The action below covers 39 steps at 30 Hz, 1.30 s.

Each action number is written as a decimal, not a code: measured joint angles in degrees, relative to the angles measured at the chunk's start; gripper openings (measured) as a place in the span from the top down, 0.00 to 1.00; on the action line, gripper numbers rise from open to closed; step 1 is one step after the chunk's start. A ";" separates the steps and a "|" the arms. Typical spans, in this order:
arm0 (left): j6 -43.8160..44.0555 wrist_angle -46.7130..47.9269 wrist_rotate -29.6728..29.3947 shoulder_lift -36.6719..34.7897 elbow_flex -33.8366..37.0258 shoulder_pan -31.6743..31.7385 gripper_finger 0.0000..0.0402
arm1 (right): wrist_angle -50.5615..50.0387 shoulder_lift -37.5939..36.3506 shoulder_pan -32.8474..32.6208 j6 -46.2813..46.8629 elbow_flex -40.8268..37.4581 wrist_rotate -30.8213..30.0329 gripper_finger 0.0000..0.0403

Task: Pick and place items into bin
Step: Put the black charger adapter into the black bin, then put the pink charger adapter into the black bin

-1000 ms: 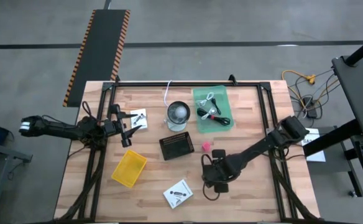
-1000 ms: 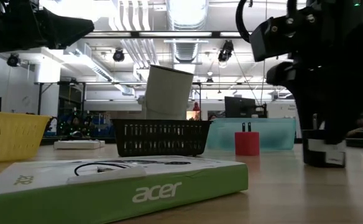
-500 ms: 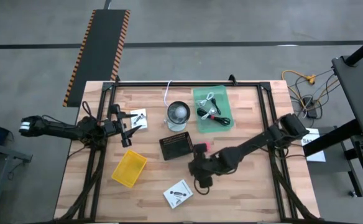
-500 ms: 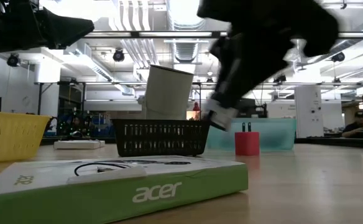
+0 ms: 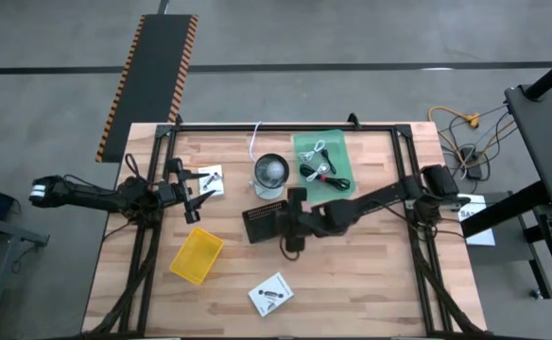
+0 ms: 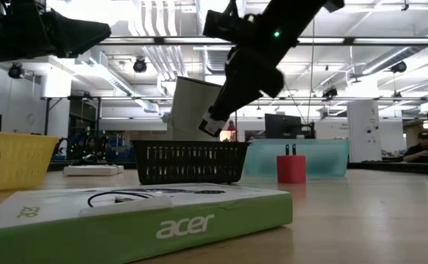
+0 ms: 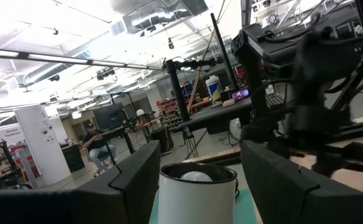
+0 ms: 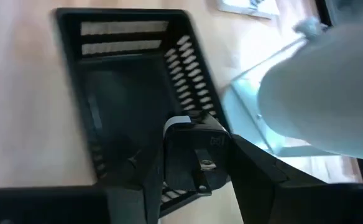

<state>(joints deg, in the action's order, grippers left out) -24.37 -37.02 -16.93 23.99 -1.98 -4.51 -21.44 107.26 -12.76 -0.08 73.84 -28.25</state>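
Plainly legible, "acer" stands in white on the green edge of the flat box (image 6: 137, 214) nearest the low camera; the same box (image 5: 270, 294) lies near the table's front in the high view, its lettering too small to read there. Only the right wrist view shows what the right gripper (image 8: 191, 163) carries: a black plug adapter (image 8: 192, 158) with metal prongs, pinched between its fingers and held above the black basket (image 8: 128, 93), over the basket's edge nearest the cup. From above, the right gripper (image 5: 293, 224) sits at the basket's (image 5: 267, 222) right rim, the adapter hidden under the arm. The low view shows the gripper (image 6: 218, 117) clear above the basket (image 6: 190, 161), with a white tip at its lower end, and a red cube-like plug (image 6: 291, 168) on the table to the right, in front of the green tray (image 6: 324, 156). The high view shows the tray (image 5: 323, 165) holding black and white cables (image 5: 321, 171), the cup (image 5: 270, 174) beside it, a yellow bin (image 5: 197, 255) and a white packet (image 5: 210, 179). The left gripper (image 5: 193, 200) waits at the table's left edge near that packet; its fingers (image 7: 138, 180) are spread apart, the cup (image 7: 197, 196) showing between them.
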 joint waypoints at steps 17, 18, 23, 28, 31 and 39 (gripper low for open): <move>-0.03 0.01 -0.01 0.01 0.00 0.00 0.48 | -5.80 -2.22 -0.55 4.13 0.00 0.35 0.29; -0.03 0.01 0.00 0.05 0.00 0.00 0.48 | -7.35 -2.81 -0.89 5.94 0.00 0.44 0.29; -0.03 0.01 0.00 0.20 0.00 0.01 0.48 | -16.94 -4.97 -2.03 18.38 0.01 0.42 0.31; -0.03 0.01 0.00 0.26 0.00 -0.01 0.48 | -22.79 -4.88 -1.98 37.96 -0.06 2.18 0.30; -0.04 -0.01 0.00 0.24 0.00 -0.01 0.48 | -23.14 -4.45 -1.98 44.82 -0.81 3.36 0.30; -0.03 -0.02 0.00 0.26 0.00 0.00 0.48 | -23.56 -4.31 -1.97 54.60 -3.50 5.82 0.27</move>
<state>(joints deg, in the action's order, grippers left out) -24.40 -37.04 -16.93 24.25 -1.98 -4.50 -45.00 102.96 -14.73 54.53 70.34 -22.44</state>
